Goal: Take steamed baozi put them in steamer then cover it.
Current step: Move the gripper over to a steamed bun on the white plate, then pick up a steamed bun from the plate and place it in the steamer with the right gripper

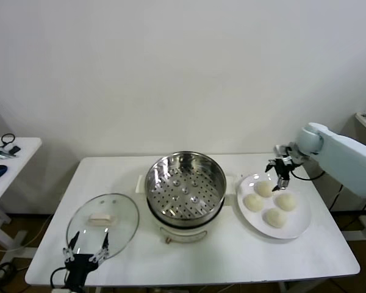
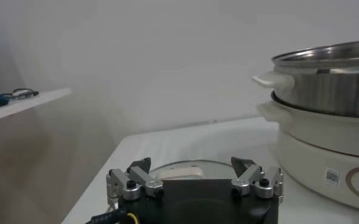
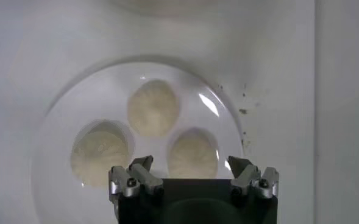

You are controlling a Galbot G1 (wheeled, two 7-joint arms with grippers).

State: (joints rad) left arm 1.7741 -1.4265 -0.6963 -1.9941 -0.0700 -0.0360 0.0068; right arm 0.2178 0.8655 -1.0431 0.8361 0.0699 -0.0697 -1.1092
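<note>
I have the right gripper (image 1: 279, 173) hovering over the far edge of the white plate (image 1: 299, 227), fingers spread wide and holding nothing — lined up, I judge, to drop on the nearest of the 4 baozi (image 1: 264, 188). All 4 sit on the plate, just right of the steamer (image 1: 185, 183), which stands open at table centre with its perforated tray bare. The cover (image 1: 104, 218) lies flat on the table to the steamer's left, handle up — parked clear of the loading path. My left gripper (image 1: 85, 247) waits at the cover's near rim, fingers apart, empty.
</note>
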